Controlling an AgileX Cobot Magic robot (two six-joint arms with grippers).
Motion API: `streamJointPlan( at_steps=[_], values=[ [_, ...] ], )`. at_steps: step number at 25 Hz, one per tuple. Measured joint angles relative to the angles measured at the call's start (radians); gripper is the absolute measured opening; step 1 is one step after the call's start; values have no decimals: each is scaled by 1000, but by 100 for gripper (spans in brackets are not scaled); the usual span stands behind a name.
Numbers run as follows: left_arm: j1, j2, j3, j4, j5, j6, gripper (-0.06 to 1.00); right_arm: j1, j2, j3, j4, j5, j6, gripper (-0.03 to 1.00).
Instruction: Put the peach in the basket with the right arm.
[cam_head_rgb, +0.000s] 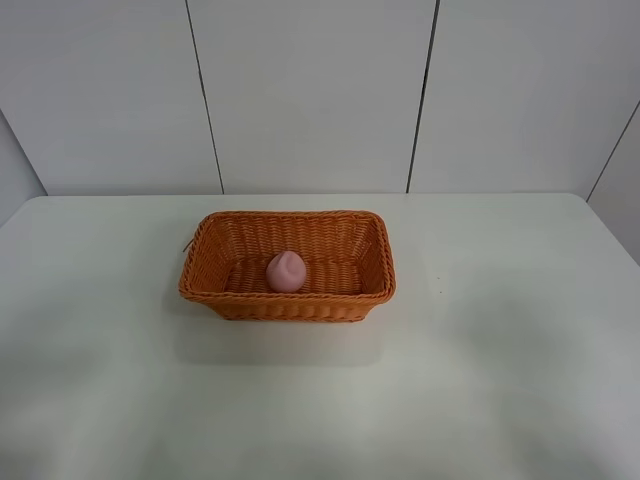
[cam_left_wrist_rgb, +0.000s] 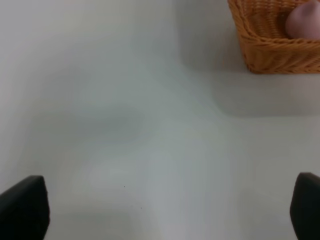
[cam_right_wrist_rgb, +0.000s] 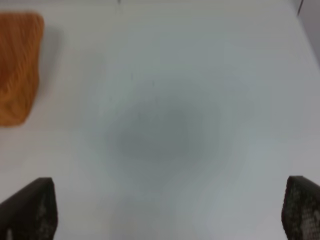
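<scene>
The pink peach (cam_head_rgb: 286, 271) lies inside the orange-brown wicker basket (cam_head_rgb: 210, 232) at the middle of the white table. In the left wrist view a corner of the basket (cam_left_wrist_rgb: 260, 47) shows with the peach (cam_left_wrist_rgb: 304, 21) inside it. In the right wrist view only the basket's outer side (cam_right_wrist_rgb: 17, 65) shows. My left gripper (cam_left_wrist_rgb: 167, 207) is open over bare table, fingertips (cam_left_wrist_rgb: 25, 205) far apart, nothing between them. My right gripper (cam_right_wrist_rgb: 170, 210) is open as well, its fingertips (cam_right_wrist_rgb: 32, 207) wide apart and empty. Neither arm appears in the exterior high view.
The white table (cam_head_rgb: 500, 330) extends around the basket on all sides. A pale panelled wall (cam_head_rgb: 320, 90) stands behind the table's far edge.
</scene>
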Motion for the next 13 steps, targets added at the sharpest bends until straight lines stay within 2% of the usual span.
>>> streamJointPlan(
  at_steps=[13],
  values=[
    [0,0,0,0,0,0,99,0,-28,0,-1,0,2,70]
  ],
)
